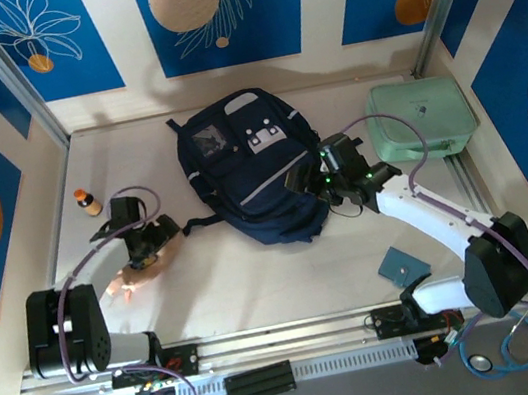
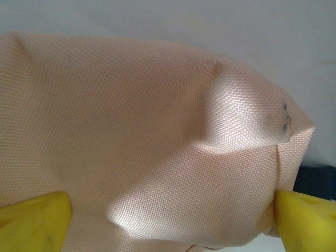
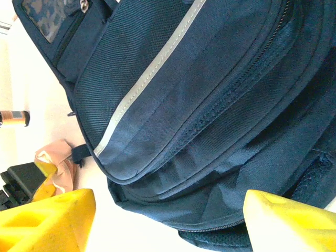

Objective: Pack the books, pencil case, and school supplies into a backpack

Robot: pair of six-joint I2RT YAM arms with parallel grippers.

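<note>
Pale-striped navy backpack (image 1: pixel 250 174) lies flat; left gripper (image 2: pixel 170 220) and right gripper (image 3: pixel 168 218) both have jaws apart

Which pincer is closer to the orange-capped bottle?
Left. The left pincer is near the bottle, over a peach cloth pouch; the right pincer is far across, at the backpack.

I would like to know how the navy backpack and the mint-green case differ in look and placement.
The backpack is navy with grey patches; the mint-green case is plain. The backpack is larger and lies mid-table; the case sits at the far right corner. Both lie flat on the table.
</note>
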